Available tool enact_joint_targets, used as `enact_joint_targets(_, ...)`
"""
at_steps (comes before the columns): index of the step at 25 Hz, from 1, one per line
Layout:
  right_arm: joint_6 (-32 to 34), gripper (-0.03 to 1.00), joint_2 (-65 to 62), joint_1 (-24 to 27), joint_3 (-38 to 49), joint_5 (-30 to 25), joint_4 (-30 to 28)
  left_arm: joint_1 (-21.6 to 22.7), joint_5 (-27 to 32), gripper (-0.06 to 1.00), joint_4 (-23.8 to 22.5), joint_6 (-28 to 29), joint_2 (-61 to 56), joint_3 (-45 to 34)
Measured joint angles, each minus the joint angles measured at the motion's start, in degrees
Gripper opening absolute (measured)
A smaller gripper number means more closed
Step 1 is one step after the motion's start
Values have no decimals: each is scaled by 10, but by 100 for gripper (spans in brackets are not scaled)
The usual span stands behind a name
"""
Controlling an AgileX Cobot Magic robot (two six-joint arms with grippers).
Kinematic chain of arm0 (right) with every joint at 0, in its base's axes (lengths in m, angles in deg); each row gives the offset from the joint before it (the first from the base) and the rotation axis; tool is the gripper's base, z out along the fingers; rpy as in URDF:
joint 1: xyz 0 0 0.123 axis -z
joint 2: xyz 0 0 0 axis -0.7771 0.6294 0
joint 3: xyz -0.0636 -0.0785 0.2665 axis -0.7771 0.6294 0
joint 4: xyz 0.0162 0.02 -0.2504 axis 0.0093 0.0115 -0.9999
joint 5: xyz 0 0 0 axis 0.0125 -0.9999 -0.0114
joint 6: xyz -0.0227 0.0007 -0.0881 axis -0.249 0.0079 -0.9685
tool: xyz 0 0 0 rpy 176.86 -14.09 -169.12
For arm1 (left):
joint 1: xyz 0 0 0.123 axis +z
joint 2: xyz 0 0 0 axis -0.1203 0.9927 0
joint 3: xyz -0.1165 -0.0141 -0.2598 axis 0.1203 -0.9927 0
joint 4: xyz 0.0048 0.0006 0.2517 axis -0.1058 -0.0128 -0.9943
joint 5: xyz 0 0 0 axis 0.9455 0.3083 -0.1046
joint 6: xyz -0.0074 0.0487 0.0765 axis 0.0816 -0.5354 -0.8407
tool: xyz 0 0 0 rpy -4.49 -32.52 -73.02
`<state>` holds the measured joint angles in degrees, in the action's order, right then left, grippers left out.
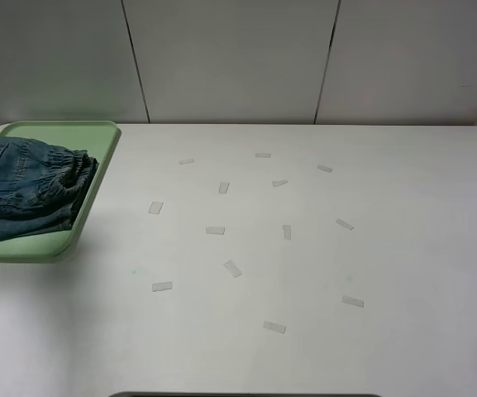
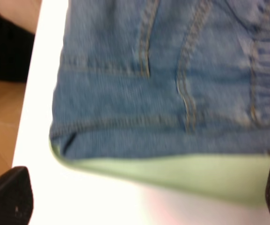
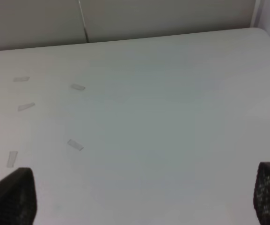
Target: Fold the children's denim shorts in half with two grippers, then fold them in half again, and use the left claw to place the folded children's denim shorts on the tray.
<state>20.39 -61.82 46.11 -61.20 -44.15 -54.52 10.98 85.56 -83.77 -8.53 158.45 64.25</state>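
Exterior high view: even, soft overhead light, worktop [image 1: 304,273] pale and nearly shadowless — one faint shadow beside the tray [image 1: 97,178] at 9 o'clock. Focus fair, colours cool. Left wrist view: heavily blurred, denim shorts [image 2: 163,84] soft throughout, worktop overexposed to white at 7 o'clock — slight pink cast nearby. Right wrist view: dim, flat, greenish tint, mild softness; end effector fingertips [image 3: 10,197] out of focus.

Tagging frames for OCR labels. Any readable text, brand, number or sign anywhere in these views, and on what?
None readable in any view.
Denim shorts: stitching only, no tag or print showing; the left wrist view is blurred.
Tray: plain green, no marking.
Tape strips on the table: blank.
Left claw and right claw fingertips: no lettering.
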Motion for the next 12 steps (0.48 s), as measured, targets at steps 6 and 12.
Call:
enact_joint_targets(6, 0, 70, 0, 0, 0, 0, 0, 0, 112, 99, 17, -23, -88, 0)
enact_joint_targets(12, 0, 70, 0, 0, 0, 0, 0, 0, 150, 99, 29, -47, -185, -32)
